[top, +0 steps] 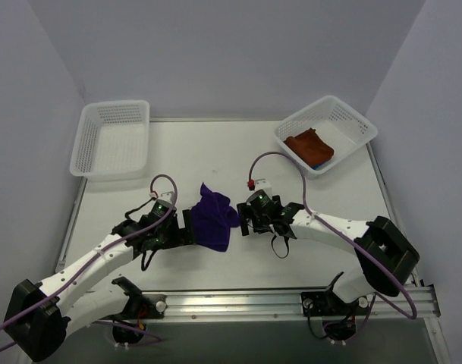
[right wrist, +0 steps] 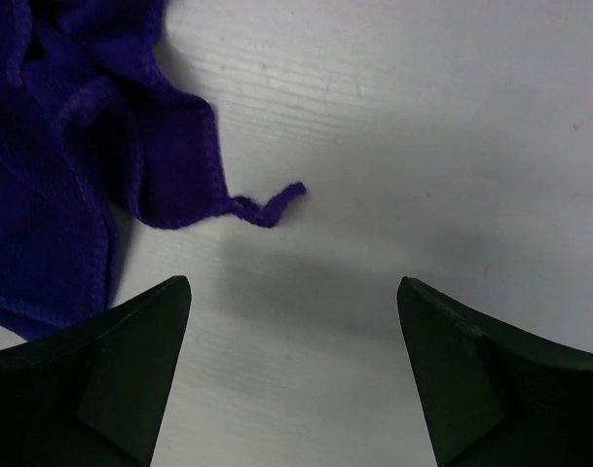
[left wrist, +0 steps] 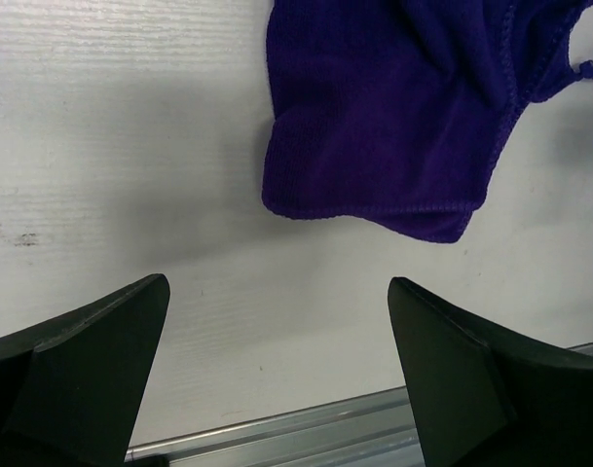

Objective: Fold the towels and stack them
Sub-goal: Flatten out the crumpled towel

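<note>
A dark purple towel [top: 213,218] lies crumpled on the white table between my two grippers. My left gripper [top: 188,230] is open just to its left. In the left wrist view the towel [left wrist: 393,107] lies beyond the open gripper [left wrist: 277,282], apart from the fingers. My right gripper [top: 246,220] is open just right of it. The right wrist view has the towel [right wrist: 72,146] at upper left, a loose thread loop [right wrist: 267,206] trailing ahead of the gripper [right wrist: 294,282]. A rust-brown towel [top: 309,144] lies in the back-right basket [top: 352,121], over a bit of blue cloth [top: 319,162].
Another white mesh basket [top: 113,106] stands at the back left. A small white part with a red tip [top: 257,183] sits on my right wrist. A metal rail [top: 238,301] runs along the near table edge. Walls close in on three sides.
</note>
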`<act>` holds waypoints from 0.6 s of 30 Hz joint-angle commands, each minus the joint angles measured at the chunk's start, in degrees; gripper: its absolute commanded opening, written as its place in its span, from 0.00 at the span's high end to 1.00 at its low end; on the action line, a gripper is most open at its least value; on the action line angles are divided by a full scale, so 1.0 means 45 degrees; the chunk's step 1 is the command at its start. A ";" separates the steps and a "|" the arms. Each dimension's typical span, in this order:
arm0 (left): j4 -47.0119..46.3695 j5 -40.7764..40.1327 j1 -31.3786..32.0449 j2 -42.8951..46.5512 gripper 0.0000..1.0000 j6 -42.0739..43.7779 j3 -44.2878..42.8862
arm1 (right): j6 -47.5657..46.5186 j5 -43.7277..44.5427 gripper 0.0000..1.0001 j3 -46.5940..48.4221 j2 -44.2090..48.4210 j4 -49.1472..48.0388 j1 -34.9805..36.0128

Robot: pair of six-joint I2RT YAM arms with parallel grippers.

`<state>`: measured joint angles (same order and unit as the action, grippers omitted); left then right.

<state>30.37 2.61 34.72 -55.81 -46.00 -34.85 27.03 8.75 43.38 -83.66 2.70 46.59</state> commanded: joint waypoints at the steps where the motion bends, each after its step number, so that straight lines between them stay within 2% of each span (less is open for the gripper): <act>1: -0.0770 -0.0210 0.0097 -0.0292 0.06 -0.0286 -0.0400 | 0.0167 0.0223 0.18 0.1120 -0.0879 -0.1244 0.0116; 6: -0.1084 -0.0307 0.0155 -0.0779 0.06 -0.0247 -0.0361 | -0.0243 0.0184 0.32 0.1727 -0.2345 -0.1712 0.0116; 10: -0.1669 -0.0210 0.0136 -0.1268 0.06 -0.0247 -0.0322 | -0.0264 -0.0536 0.37 0.2002 -0.3185 -0.2064 0.0116; 11: -0.1787 -0.0190 0.0136 -0.1385 0.06 -0.0247 -0.0264 | -0.0225 -0.0655 0.49 0.2021 -0.3438 -0.2084 0.0116; 14: -0.2236 -0.0248 0.0156 -0.1834 0.06 -0.0286 -0.0127 | -0.0108 -0.1123 0.67 0.1983 -0.3636 -0.2181 0.0135; 18: -0.2958 -0.0346 0.0136 -0.2809 0.02 -0.0364 -0.0048 | 0.0088 -0.1593 0.79 0.1535 -0.3422 -0.2066 0.0174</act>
<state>20.80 2.50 35.14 -66.37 -46.92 -34.83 26.09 4.40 51.20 -99.11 -7.70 46.92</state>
